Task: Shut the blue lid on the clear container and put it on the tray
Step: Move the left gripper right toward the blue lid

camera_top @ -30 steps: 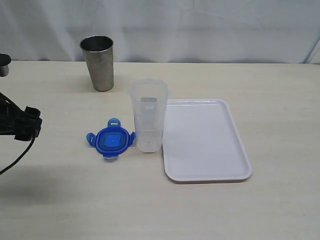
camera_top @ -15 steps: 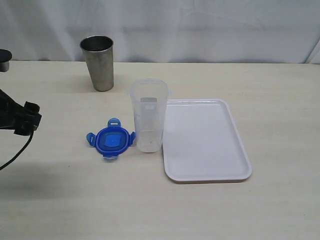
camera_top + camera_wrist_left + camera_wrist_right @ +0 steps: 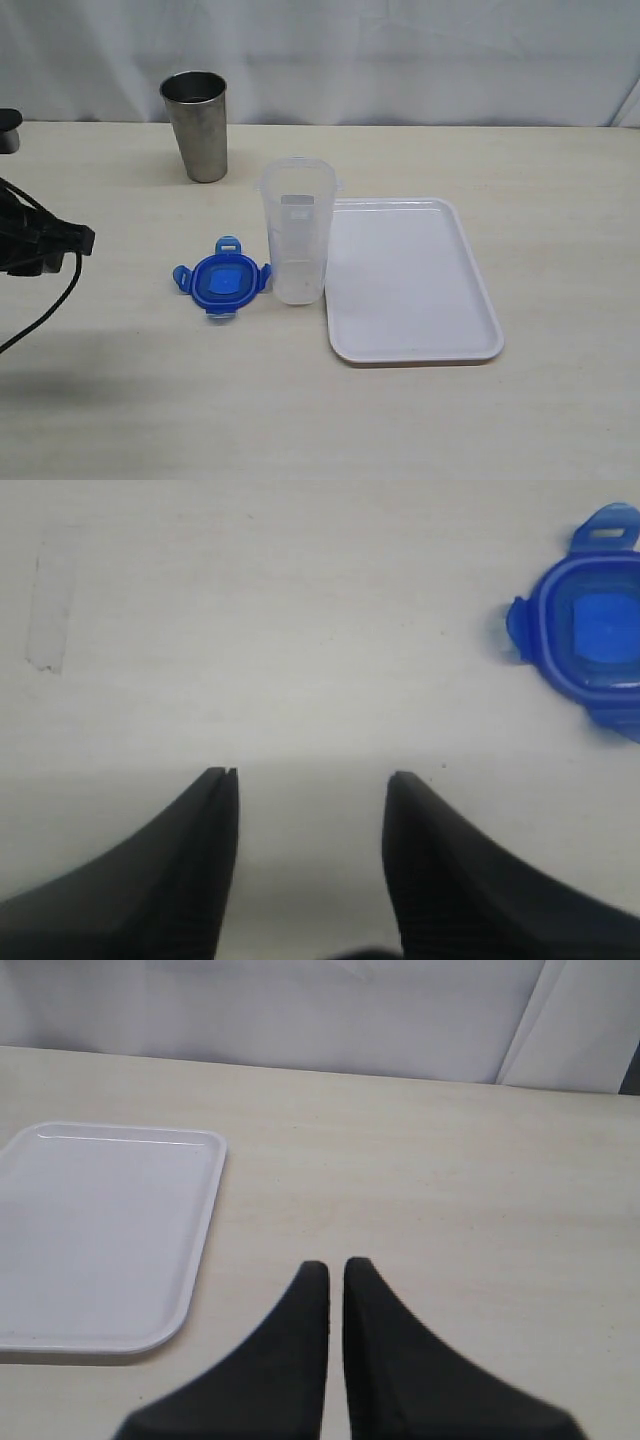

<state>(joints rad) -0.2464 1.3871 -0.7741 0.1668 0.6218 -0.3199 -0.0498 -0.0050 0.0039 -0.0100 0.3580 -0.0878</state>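
The blue lid (image 3: 222,280) lies flat on the table, just left of the clear container (image 3: 296,228), which stands upright and uncovered against the left edge of the white tray (image 3: 412,280). My left gripper (image 3: 78,240) hovers at the far left of the exterior view, well apart from the lid. In the left wrist view that gripper (image 3: 312,776) is open over bare table with nothing between its fingers, and the blue lid (image 3: 592,630) lies off to one side. My right gripper (image 3: 335,1264) is shut and holds nothing, with the tray (image 3: 100,1240) beside it.
A shiny steel cup (image 3: 196,124) stands upright at the back left, behind the lid and container. A white curtain backs the table. A black cable (image 3: 40,305) trails down from my left arm.
My left gripper has shifted slightly right toward the lid and its jaws have narrowed. The lid, container, tray and right gripper have not moved.
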